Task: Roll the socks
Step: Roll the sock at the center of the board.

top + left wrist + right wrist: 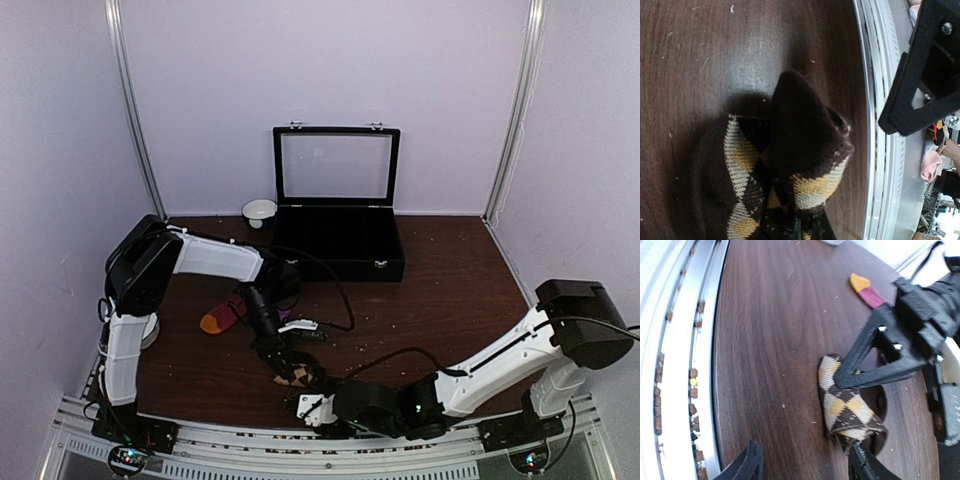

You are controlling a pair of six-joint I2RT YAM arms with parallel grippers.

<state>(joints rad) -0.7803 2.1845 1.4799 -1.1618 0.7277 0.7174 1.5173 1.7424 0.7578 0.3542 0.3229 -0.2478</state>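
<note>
Two grippers in play: our left gripper (pixel 841 381) pinches the soft, light argyle socks (pixel 846 409) mid-bundle, right gripper (pixel 807 465) gapes open, and we'd grab the thick folded edge.

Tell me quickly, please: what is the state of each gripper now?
Left gripper: closed on the argyle sock.
Right gripper: open, holding nothing.

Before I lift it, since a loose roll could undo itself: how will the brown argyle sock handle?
Probably floppy: the argyle sock lies bunched in soft folds, so loose ends should sag. Likely light, being thin knit. On the wood table, a push would probably rumple it rather than slide it.
</note>
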